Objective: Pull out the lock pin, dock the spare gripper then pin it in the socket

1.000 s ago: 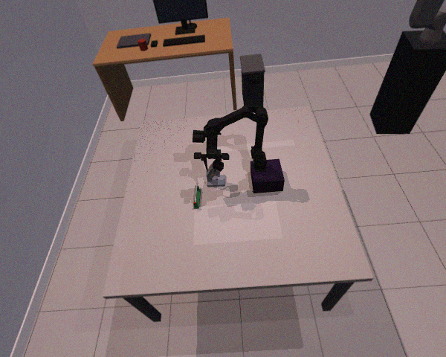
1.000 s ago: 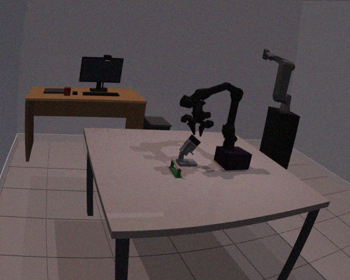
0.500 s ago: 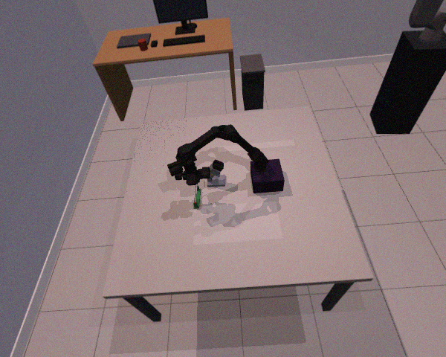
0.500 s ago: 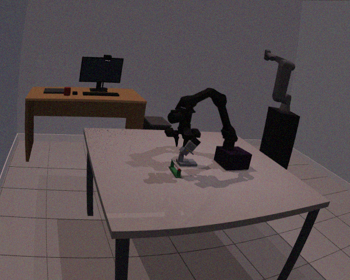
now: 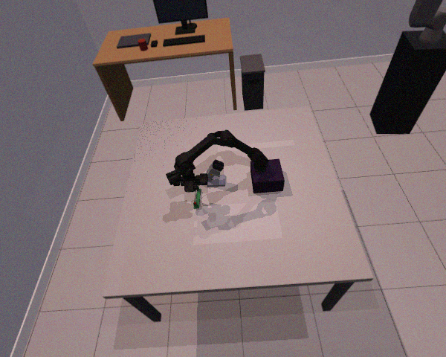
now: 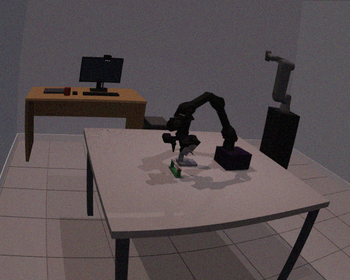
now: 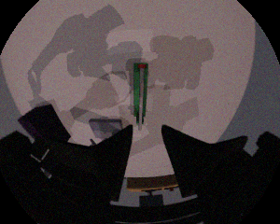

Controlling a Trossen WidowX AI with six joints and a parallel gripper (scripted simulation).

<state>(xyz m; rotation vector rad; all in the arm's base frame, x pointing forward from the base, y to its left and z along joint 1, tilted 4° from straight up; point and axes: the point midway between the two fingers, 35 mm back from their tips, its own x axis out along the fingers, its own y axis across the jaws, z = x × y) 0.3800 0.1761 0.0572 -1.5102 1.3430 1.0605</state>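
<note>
A grey pin [image 7: 141,95] with a red head [image 7: 142,66] [image 6: 178,169] lies lengthwise along a narrow green rack [image 5: 197,198] [image 6: 175,171] [image 7: 136,91] on the table. My gripper [image 7: 147,128] is open and empty above the rack. In the wrist view the pin's plain end shows near the gap between the fingertips. The mount's pale grey base [image 5: 219,181] [image 6: 189,163] [image 7: 113,125] stands beside the rack. A tilted grey body [image 6: 188,149] with a dark end [image 5: 217,165] rises from it, partly behind my arm. I cannot tell its socket and the spare gripper apart, or whether they are locked.
The arm's dark purple base block [image 5: 267,180] [image 6: 234,158] [image 7: 44,123] stands to the right of the mount in the top and exterior views. The mount is close to my gripper. A wooden desk [image 5: 215,28] [image 6: 123,94] with a monitor stands beyond the table [image 5: 230,268] [image 6: 199,207].
</note>
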